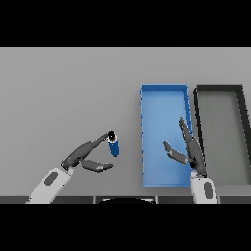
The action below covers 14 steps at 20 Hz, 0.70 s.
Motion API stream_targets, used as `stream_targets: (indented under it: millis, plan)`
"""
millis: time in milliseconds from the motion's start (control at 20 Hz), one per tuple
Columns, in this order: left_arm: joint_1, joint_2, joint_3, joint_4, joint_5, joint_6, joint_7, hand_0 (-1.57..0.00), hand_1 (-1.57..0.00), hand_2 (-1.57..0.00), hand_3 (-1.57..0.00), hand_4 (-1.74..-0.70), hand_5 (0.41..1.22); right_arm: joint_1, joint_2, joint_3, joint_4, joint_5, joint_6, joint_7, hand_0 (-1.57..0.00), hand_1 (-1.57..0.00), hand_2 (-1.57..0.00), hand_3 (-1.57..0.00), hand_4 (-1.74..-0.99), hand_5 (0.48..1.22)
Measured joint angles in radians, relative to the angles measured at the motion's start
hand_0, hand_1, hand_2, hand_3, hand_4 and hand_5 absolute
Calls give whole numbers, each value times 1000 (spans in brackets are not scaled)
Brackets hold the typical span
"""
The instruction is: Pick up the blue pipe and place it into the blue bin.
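The blue pipe (113, 145) is a short blue cylinder with a dark open top, standing roughly upright on the grey table, left of the blue bin (147, 147). My left hand (81, 156) reaches in from the lower left. Its straight fingers point up-right, their tips touching the pipe's top rim, and the thumb spreads below. Nothing is gripped. My right hand (190, 149) hovers over the blue bin's right side with straight fingers pointing away from me and the thumb out to the left.
A black-rimmed bin (243, 122) with a grey floor stands right beside the blue bin, at the right edge. Bare grey table stretches across the left and far side.
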Motion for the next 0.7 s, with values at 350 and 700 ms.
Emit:
stream_targets:
  millis: [350, 700]
  plan:
    - [-90, -128, -34, 166, -63, 14, -36, 1, 1, 1, 1, -1075, 445, 0, -6, -11, -5, -5, -3, 11, 1, 1, 1, 1, -1267, 598]
    - [-136, -251, 10, 259, 30, 4, -88, -443, -592, -699, -721, -1345, 828, 3, -13, -25, 7, -18, 2, 5, 1, 1, 1, 1, -1259, 602]
